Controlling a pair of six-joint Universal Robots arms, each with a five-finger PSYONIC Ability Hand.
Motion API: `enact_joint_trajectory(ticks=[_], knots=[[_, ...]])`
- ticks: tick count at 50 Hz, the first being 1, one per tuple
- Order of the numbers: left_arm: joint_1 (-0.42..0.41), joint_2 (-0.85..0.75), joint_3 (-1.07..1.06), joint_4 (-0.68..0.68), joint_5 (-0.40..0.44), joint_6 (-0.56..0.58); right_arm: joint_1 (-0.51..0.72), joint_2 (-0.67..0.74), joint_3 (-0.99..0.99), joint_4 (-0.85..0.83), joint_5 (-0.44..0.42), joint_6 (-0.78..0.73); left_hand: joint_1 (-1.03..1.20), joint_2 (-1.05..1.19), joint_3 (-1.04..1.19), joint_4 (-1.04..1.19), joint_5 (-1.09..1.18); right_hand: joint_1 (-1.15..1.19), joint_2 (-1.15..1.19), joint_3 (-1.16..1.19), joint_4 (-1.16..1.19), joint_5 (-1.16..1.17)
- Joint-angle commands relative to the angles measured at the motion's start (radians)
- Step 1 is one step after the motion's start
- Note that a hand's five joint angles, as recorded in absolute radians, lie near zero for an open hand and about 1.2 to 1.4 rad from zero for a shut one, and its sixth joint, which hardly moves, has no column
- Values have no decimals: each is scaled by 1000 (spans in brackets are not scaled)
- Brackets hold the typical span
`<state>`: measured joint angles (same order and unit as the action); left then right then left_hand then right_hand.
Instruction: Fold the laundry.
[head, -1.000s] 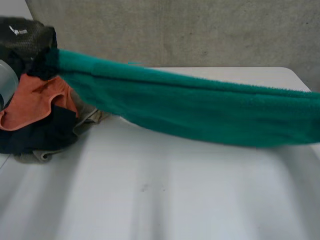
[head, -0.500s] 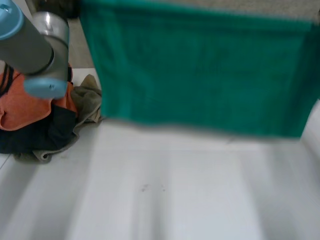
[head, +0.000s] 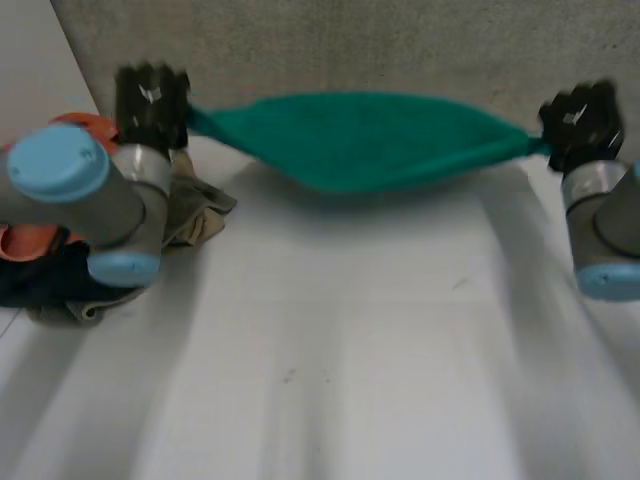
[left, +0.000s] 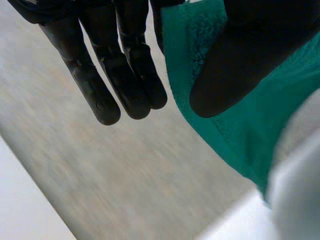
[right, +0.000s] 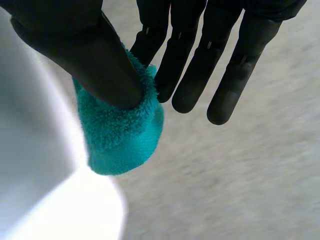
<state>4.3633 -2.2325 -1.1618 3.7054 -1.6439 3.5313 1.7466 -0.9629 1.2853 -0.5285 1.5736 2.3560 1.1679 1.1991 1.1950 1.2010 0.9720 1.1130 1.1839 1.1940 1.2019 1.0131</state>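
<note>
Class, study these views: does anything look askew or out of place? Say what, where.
The green towel hangs sagging between the left hand and right hand, each pinching an end. A crumpled clothes heap sits by the left arm.

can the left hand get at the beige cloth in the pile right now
Probably not yet: the left hand pinches one end of the green towel, the right hand the other. The beige cloth lies partly under other cloths nearby, so not only that grip hinders.
</note>
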Motion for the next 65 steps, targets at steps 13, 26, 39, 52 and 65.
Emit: enact_joint_trajectory(ticks=[13, 26, 39, 52, 65], knots=[[16, 424, -594, -528, 24, 198, -73, -238, 319, 586, -29, -177, 228, 197, 201, 195, 250, 283, 212, 202, 194, 209], [36, 599, -701, -682, 139, 460, -185, -422, 451, 707, -53, -402, 228, 197, 201, 195, 250, 283, 212, 202, 194, 209], [-53, 197, -326, -490, 50, 318, -156, -214, 349, 429, -50, -228, 228, 197, 201, 195, 250, 283, 212, 202, 194, 209], [-94, -15, -105, -429, 13, 327, -148, -111, 312, 299, -32, -222, 228, 197, 201, 195, 250, 283, 212, 202, 194, 209], [-148, -70, -39, -426, -43, 319, -144, -85, 325, 162, 55, -212, -993, -1025, -1020, -1026, -972, -938, -1009, -1019, -1027, -1013]])
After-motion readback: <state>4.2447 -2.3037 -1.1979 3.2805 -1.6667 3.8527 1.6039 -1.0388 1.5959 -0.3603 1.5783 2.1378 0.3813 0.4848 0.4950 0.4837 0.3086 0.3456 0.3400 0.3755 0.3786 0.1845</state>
